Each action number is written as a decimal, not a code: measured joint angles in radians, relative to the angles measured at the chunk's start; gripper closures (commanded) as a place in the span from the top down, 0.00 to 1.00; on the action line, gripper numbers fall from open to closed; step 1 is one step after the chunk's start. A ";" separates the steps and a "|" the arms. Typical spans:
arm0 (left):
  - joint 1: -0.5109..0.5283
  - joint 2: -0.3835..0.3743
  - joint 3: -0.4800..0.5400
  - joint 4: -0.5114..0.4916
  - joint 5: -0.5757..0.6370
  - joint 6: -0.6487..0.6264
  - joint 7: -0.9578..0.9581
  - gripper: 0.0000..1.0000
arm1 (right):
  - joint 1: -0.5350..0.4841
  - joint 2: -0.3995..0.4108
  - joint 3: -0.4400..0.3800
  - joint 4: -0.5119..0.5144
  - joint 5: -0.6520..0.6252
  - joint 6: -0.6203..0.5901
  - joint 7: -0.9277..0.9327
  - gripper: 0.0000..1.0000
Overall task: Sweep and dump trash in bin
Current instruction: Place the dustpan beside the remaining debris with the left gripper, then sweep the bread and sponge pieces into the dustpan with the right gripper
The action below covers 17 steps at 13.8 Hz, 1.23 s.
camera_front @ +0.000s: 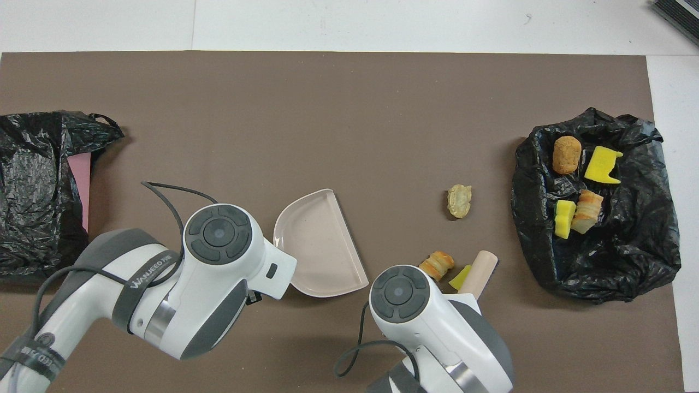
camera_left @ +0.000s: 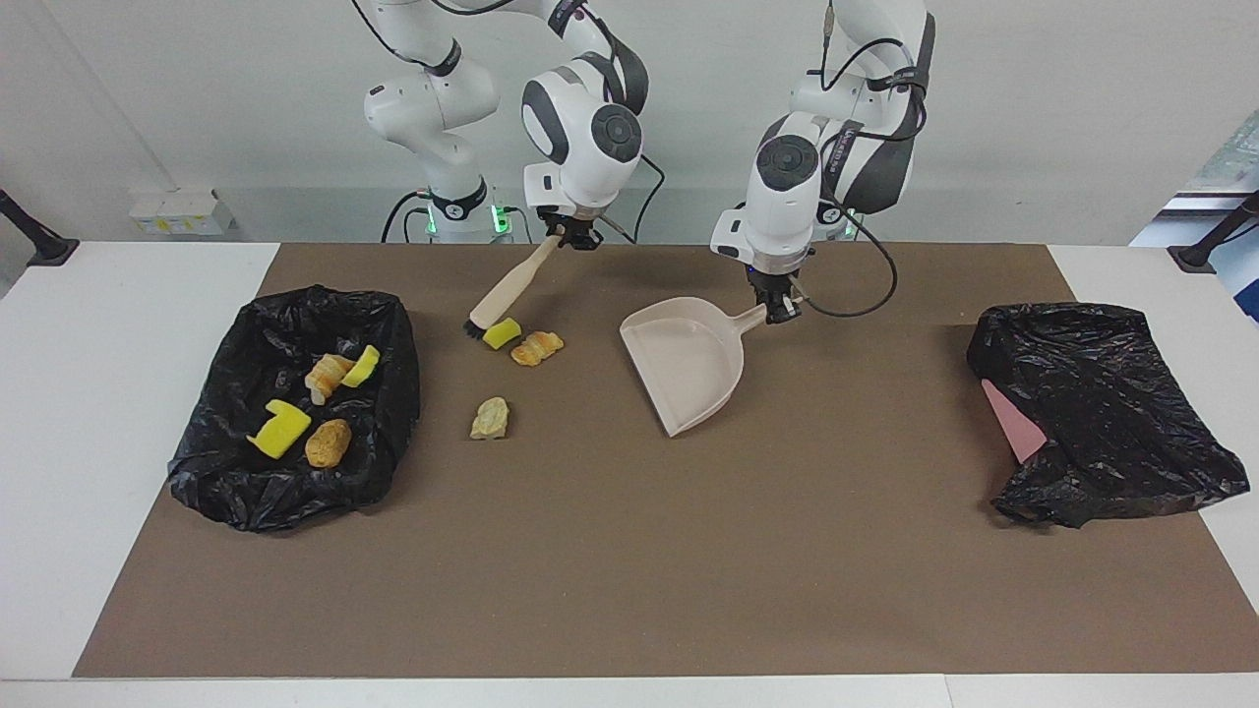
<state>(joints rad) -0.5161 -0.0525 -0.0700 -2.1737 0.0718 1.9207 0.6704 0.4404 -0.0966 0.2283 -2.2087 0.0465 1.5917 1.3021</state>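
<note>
The right gripper (camera_left: 575, 236) clamps a beige-handled black-bristled brush (camera_left: 504, 292) against a yellow sponge bit (camera_left: 502, 333); the left gripper (camera_left: 782, 311) clasps the beige plastic dustpan (camera_left: 689, 359); four scraps lie in the black-lined bin (camera_left: 295, 472); both grippers are hidden overhead.

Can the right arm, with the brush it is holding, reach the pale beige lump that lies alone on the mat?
Probably yes. The right gripper holds the brush, whose bristles rest beside a yellow sponge bit. The pale beige lump lies farther from the robots, with only bare mat between them.
</note>
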 measured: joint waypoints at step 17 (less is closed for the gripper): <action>-0.110 0.037 -0.003 -0.048 0.016 0.163 0.015 0.00 | -0.162 -0.029 0.001 -0.173 0.167 0.322 -0.124 0.00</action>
<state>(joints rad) -0.6261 -0.0157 -0.0729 -2.2214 0.0874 2.0839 0.6850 0.2786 -0.1257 0.2289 -2.3813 0.2134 1.9137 1.1784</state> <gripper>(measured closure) 0.692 0.740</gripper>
